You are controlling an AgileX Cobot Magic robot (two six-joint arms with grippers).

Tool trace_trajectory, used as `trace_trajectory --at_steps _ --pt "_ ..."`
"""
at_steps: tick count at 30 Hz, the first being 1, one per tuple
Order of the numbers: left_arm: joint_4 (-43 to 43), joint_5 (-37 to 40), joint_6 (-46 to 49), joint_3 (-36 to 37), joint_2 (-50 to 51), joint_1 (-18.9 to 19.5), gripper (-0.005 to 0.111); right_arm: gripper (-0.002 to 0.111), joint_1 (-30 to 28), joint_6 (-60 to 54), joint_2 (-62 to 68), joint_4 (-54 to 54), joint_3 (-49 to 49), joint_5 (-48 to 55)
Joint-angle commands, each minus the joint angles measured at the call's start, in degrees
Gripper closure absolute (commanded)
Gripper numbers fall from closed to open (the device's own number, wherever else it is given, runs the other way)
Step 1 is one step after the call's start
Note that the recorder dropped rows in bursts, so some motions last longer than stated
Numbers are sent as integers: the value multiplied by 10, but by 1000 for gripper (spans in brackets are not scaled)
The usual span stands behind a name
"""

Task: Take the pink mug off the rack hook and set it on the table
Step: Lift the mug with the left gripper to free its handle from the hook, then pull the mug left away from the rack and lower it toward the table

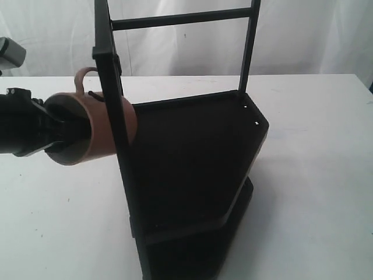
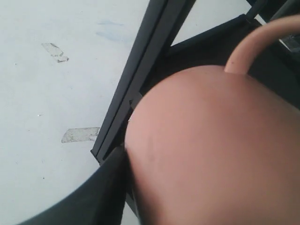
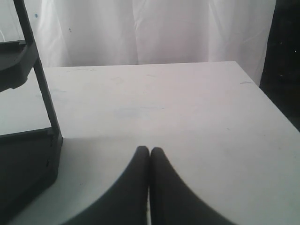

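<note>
The pink mug [image 1: 108, 125] lies on its side in the air, mouth facing left, against the rack's [image 1: 192, 163] front post. Its loop handle [image 1: 85, 72] points up, just above the small black rack hook [image 1: 94, 95]; whether the two touch I cannot tell. My left gripper [image 1: 73, 133] is shut on the mug's wall, one finger inside the mouth. In the left wrist view the mug [image 2: 215, 150] fills the lower right of the picture, with the outer finger [image 2: 101, 192] pressed to it. My right gripper [image 3: 150, 151] is shut on nothing, low over the table [image 3: 164, 103].
The rack's dark shelves [image 1: 233, 111] and tall posts take up the middle of the white table [image 1: 315, 175]. Tape scraps [image 2: 79, 135] lie on the tabletop below the mug. A white curtain [image 3: 154, 28] hangs behind. The table's edge [image 3: 276, 108] runs well to the right of the right gripper.
</note>
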Motion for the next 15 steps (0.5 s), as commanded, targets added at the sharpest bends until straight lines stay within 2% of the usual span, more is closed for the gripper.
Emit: trace_trajectory --at_steps 1,6,15 --pt "-29 4 -1 2 -5 -2 107 108 -2 1 -3 -1 3 -6" --pt "-13 -7 2 2 -37 -2 107 108 -2 1 -3 -1 3 -6" --pt "125 -6 -53 2 -112 2 107 108 -2 1 -3 -1 3 -6"
